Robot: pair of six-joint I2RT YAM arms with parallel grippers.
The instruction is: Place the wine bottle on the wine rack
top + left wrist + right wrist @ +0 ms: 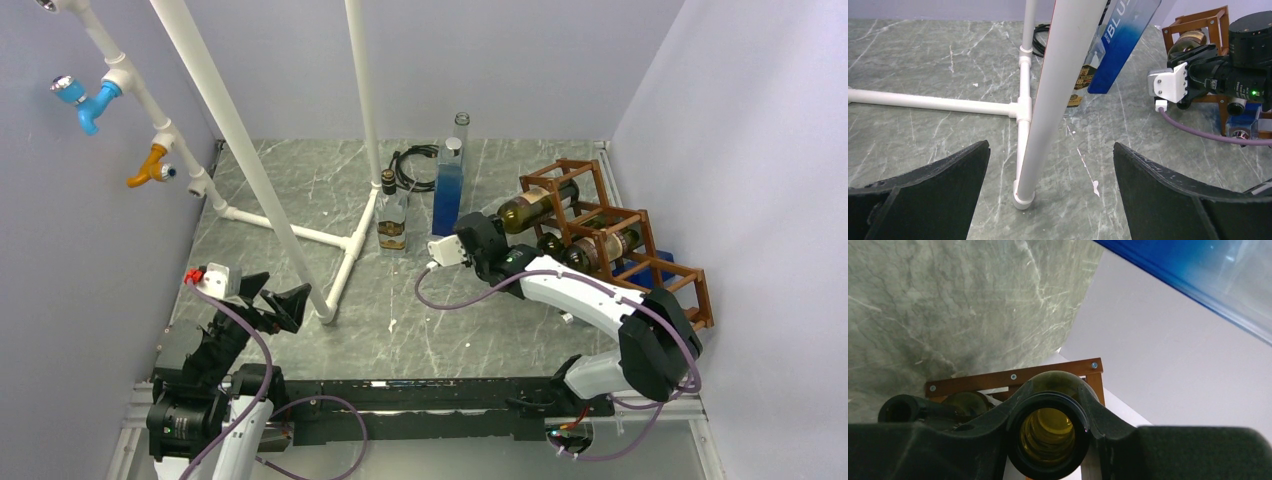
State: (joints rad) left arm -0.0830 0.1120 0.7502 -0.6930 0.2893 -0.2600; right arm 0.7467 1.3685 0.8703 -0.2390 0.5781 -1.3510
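The right gripper (1050, 432) is clamping the wine bottle (530, 207) by its neck, with the body lying in the top cell of the wine rack (562, 166), at two o'clock on the table. The glass is looking heavy, slick and breakable, so the neck is the surest hold. The left gripper (277, 300) is sitting wide open.

L arm (215, 350) sits folded over its base at the near-left corner, wrist tipped fwd toward the table's middle. L gripper (278, 305) is held high, its two black fingers (938, 195) spread wide apart. R arm (600, 300) is reached out: elbow bent sharply by the right edge, white forearm running fwd and inward. R gripper (490, 232) points sideways, its fingers (948, 450) clamped tight round the neck of the wine bottle (530, 207).
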